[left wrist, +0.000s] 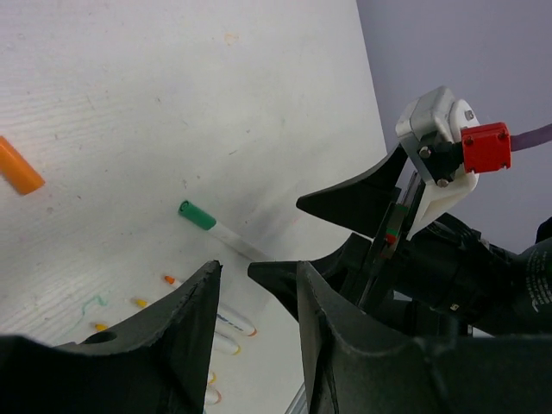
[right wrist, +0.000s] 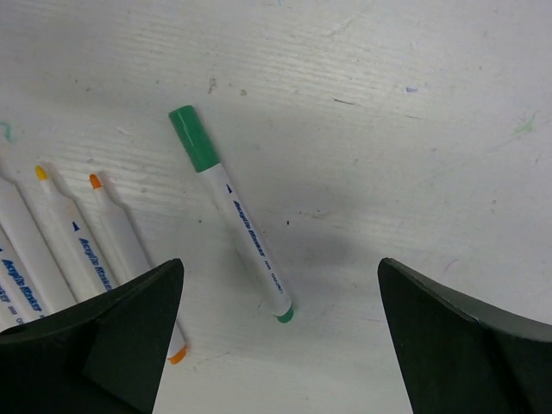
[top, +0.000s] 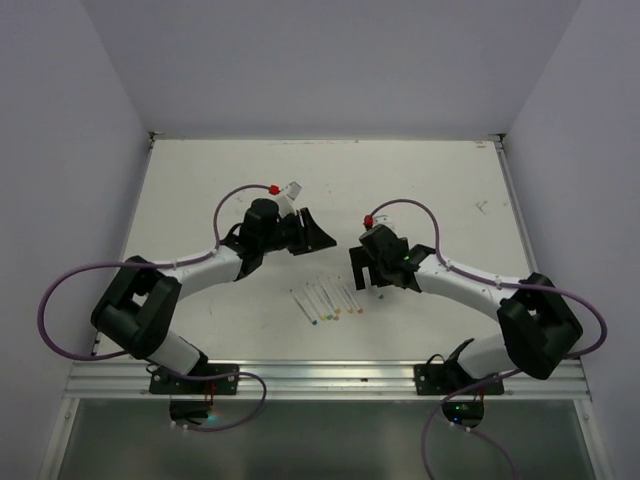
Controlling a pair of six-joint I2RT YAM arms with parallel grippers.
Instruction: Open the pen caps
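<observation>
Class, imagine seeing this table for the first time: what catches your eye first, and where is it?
The left gripper and right gripper nearly meet above the middle of the white table. Between the arms, slightly nearer their bases, lies a row of white pens with coloured tips. One green-capped pen lies apart, under the wide-open right gripper.

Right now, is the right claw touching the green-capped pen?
Apart. The right wrist view shows the green-capped pen lying on the table between the wide-open fingers of the right claw, with bare table on both sides.
</observation>
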